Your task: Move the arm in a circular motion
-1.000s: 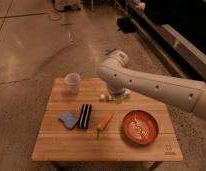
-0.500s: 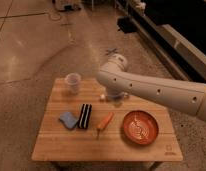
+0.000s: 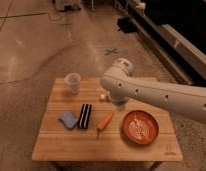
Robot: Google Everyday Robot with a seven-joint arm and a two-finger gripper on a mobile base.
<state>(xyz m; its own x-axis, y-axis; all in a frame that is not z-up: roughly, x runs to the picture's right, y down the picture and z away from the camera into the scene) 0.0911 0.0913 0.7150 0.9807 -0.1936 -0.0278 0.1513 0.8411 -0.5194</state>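
Note:
The large white glossy arm (image 3: 156,95) reaches in from the right edge over the back of the wooden table (image 3: 61,147). Its rounded joint (image 3: 117,77) hangs above the table's middle. The gripper (image 3: 119,103) points down under that joint, well above the tabletop, and the arm mostly hides it. It is higher than a small white object (image 3: 102,97) and holds nothing that I can see.
On the table are a white cup (image 3: 72,82) at the back left, a blue sponge (image 3: 68,120), a black-and-white striped object (image 3: 85,116), a carrot (image 3: 104,122) and an orange bowl (image 3: 140,126) at the right. Dark benches line the back right.
The arm's rounded joint has shifted slightly towards the camera and to the right over the table. The objects on the table have not moved.

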